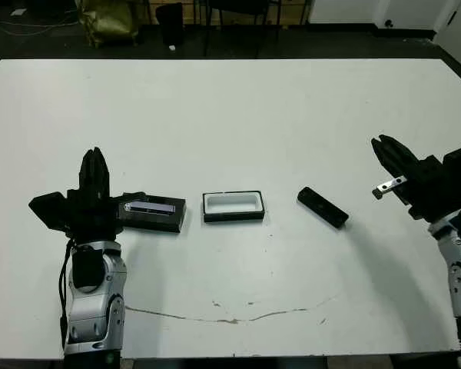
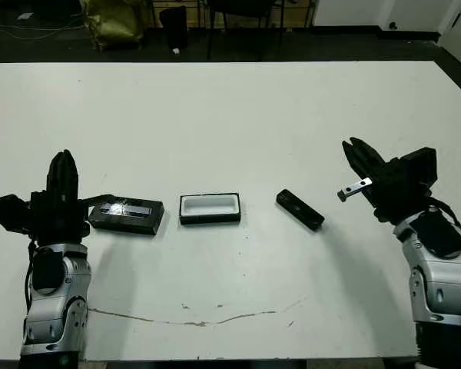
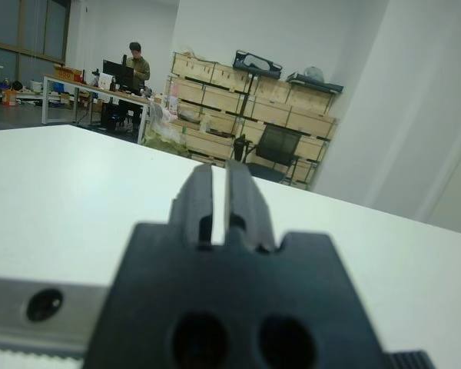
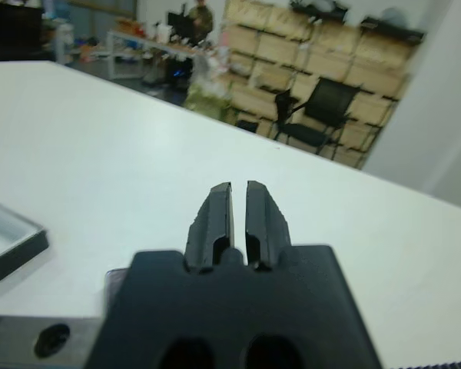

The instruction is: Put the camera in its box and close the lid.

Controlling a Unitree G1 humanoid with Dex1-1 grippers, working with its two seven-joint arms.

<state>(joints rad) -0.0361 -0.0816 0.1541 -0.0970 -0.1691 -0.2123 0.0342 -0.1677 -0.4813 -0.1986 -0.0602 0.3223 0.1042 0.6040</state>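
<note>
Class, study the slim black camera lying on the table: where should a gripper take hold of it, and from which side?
Probably at mid-length across its narrow width, descending from above with the right gripper: the camera lies flat, angled, clear of the box.

This looks like a lab or workshop that doubles as storage and office space. Beyond the broad white counter point(image 3: 54, 177), wooden crates point(image 3: 215, 77) stand stacked in rows against a plain white wall, with bags point(image 3: 257, 63) lying on top and a black office chair point(image 3: 273, 150) in front of them. Farther back, a person point(image 3: 136, 65) stands at a long desk point(image 3: 84, 91) crowded with a monitor point(image 3: 114, 73) and small gear, beside tall dark windows point(image 3: 27, 31).
</note>
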